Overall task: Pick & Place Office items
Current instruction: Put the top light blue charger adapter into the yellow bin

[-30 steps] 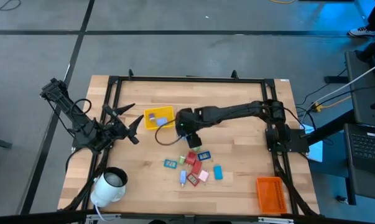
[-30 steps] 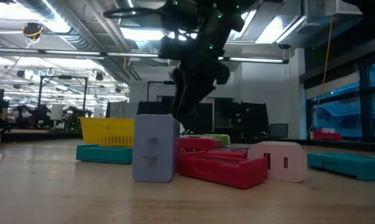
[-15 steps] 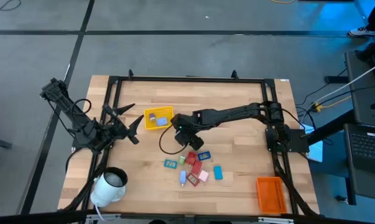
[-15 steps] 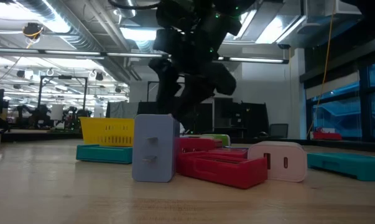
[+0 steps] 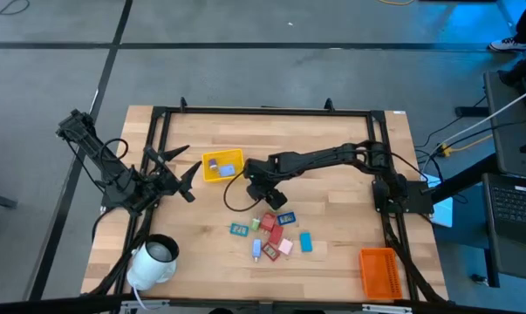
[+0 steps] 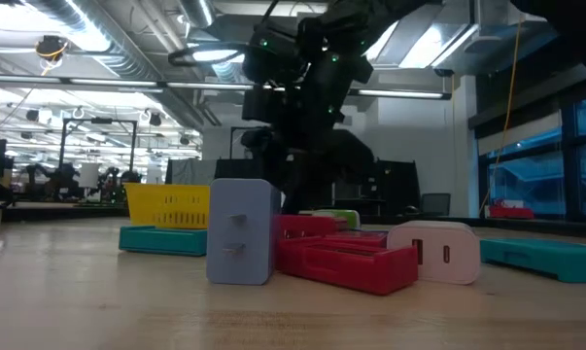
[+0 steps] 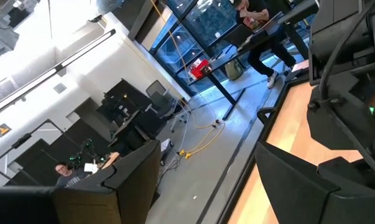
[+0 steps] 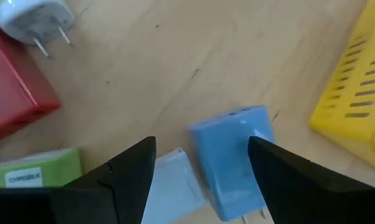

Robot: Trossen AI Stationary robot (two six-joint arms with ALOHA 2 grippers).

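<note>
Wooden worktop (image 5: 332,209) with the right hand (image 5: 256,185) poised mid-worktop between the yellow tray (image 5: 222,166) and the office items (image 5: 274,234) clustered toward the near edge, fingers spread and empty over a light-blue piece (image 8: 232,158), apparently lining up a pick; left hand (image 5: 177,174) idles, open, at the left edge.

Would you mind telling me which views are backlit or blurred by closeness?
Low view: the right arm is a dark silhouette against bright ceiling lights. Right wrist view: the fingers are soft, near-black shapes; the blue charger between them is also slightly soft. High view: evenly lit.
</note>
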